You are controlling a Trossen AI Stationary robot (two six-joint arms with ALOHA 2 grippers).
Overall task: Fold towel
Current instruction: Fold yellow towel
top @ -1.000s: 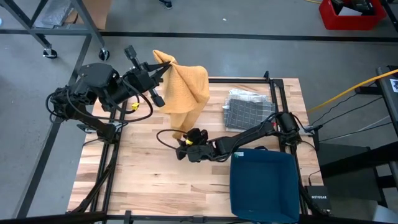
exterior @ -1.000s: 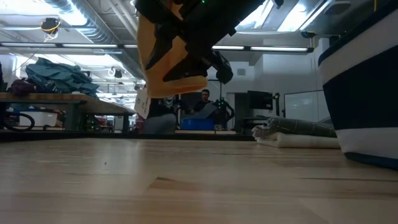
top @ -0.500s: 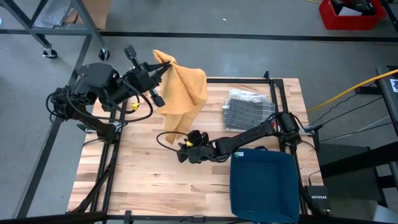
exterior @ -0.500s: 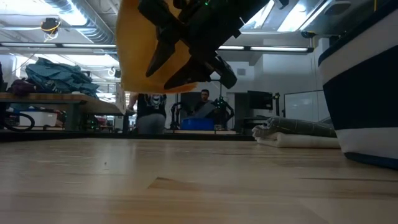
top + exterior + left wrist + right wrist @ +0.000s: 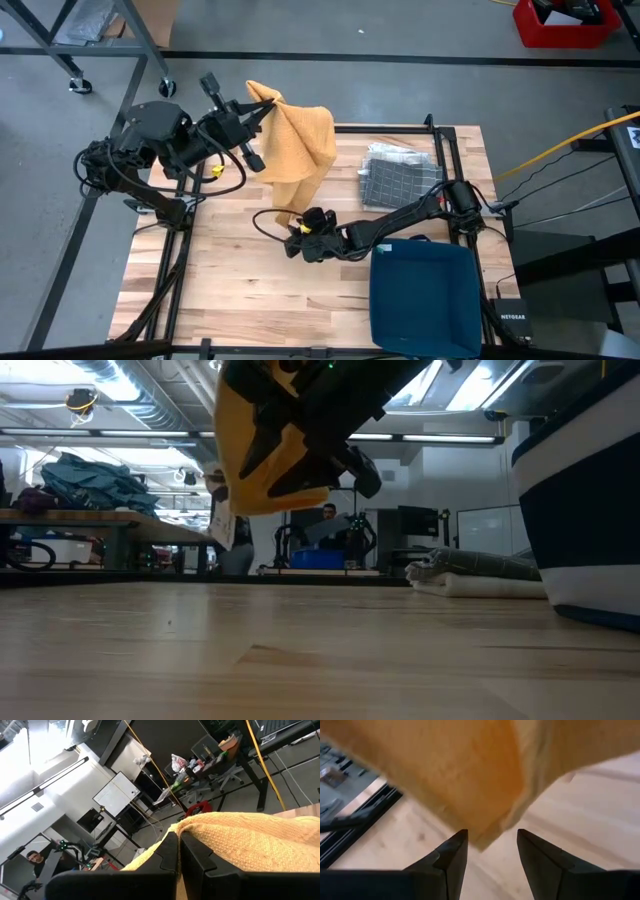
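Holding towel (image 5: 298, 152) aloft over tabletop (image 5: 225, 270) by one corner in clamped left gripper (image 5: 262, 108), letting it drape toward right gripper (image 5: 297, 228), gaping empty beneath hanging corner, likely readying a pinch.

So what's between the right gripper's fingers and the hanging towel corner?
Nothing: in the right wrist view the open right gripper sits just below the yellow towel, with the hanging corner showing in the gap and bare table behind.

A mustard-yellow towel (image 5: 295, 150) of coarse, nubby woven cloth. A counter (image 5: 230, 280) of pale, smooth planked wood. A grey checked folded cloth (image 5: 397, 177). A matt dark-blue fabric bin (image 5: 425, 295).
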